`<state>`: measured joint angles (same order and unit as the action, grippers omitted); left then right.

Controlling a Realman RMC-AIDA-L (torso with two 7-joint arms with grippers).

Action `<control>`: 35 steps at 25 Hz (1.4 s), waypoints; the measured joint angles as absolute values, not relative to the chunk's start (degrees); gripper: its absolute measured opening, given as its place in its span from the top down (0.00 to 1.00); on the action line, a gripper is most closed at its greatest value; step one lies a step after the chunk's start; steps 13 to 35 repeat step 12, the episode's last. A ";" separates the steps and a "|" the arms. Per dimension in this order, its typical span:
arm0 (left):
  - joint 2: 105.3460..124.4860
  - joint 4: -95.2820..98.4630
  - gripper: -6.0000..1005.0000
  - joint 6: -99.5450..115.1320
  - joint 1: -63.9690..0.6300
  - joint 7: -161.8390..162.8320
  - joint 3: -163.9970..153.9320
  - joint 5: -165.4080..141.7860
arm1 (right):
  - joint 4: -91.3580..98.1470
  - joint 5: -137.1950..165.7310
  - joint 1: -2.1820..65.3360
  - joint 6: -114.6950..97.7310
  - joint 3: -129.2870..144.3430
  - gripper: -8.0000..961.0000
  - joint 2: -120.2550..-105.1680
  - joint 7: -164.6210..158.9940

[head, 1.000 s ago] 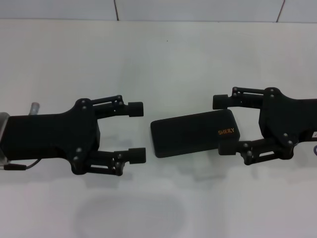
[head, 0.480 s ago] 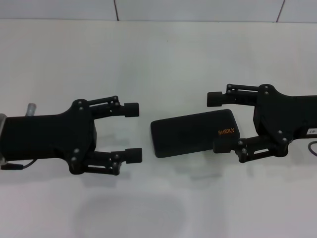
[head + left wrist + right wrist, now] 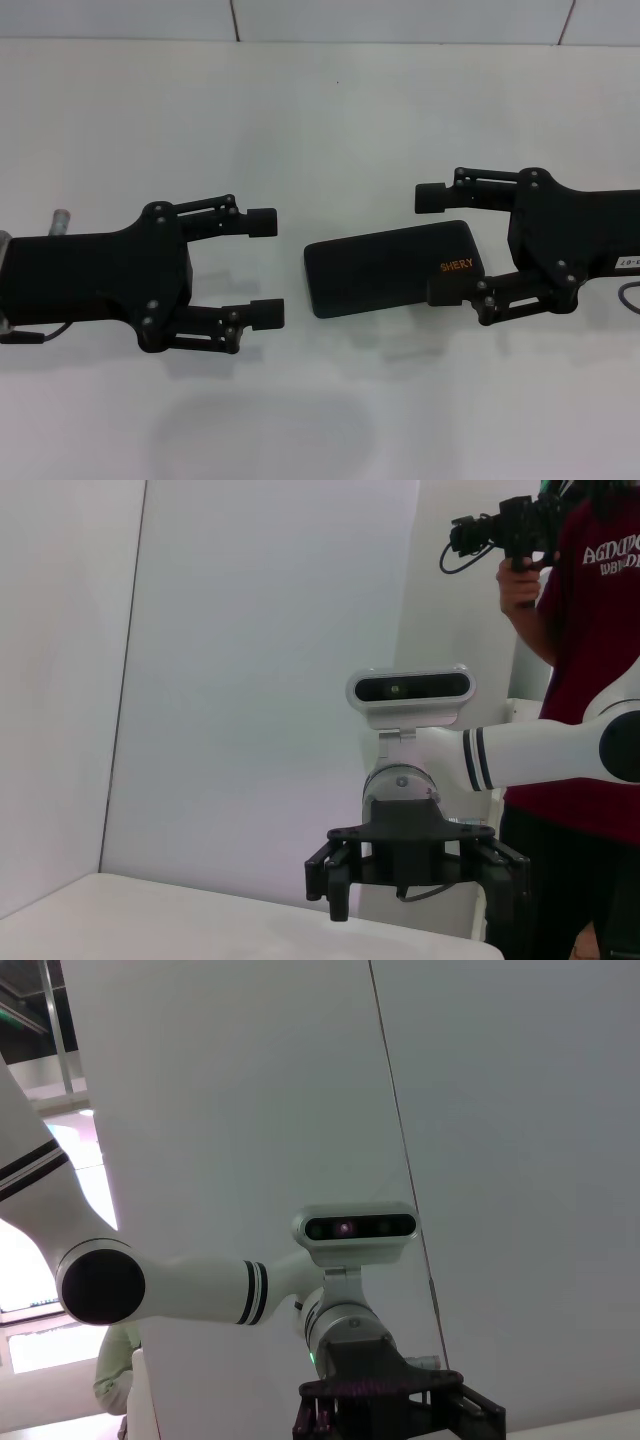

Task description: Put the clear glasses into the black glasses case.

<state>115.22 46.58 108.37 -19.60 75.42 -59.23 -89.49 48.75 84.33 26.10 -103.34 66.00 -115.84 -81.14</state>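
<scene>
My left gripper is over the left side of the white table, with its two fingers spread wide and nothing between them. There is bare table in front of my fingertips, then the near short end of the black glasses case. So I have a little room there before I touch it. Far past my left gripper the table runs clear to the white wall.

The black glasses case lies flat and shut, a bit tilted, between my two grippers. Its lid shows small orange letters at the end near my right gripper.

My right gripper is also spread wide. It hovers well above the lettered end of the case. One finger is just past the far edge of the case. The other finger lies over the near corner, but does not touch the lid. The case is not squeezed.

I cannot see the clear glasses in any view.

My left wrist view looks across the table and shows my right gripper from the front, fingers apart, with its wrist camera above it and a person in a dark red shirt behind. My right wrist view shows my left gripper and its camera against the wall. Neither wrist view shows the case.
</scene>
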 joint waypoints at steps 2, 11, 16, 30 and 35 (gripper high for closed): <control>115.25 46.58 0.15 108.36 -19.60 75.41 -59.23 -89.49 | 48.74 84.35 26.10 -103.34 66.00 0.08 -115.84 -81.13; 115.43 46.58 0.15 108.30 -19.56 75.40 -59.24 -89.49 | 48.59 84.38 26.10 -103.50 66.00 0.08 -115.84 -80.63; 115.43 46.58 0.15 108.29 -19.53 75.41 -59.23 -89.49 | 48.46 84.38 26.10 -103.56 66.00 0.08 -115.84 -80.53; 115.43 46.58 0.15 108.29 -19.53 75.41 -59.23 -89.49 | 48.46 84.38 26.10 -103.56 66.00 0.08 -115.84 -80.53; 115.43 46.58 0.15 108.29 -19.53 75.41 -59.23 -89.49 | 48.46 84.38 26.10 -103.56 66.00 0.08 -115.84 -80.53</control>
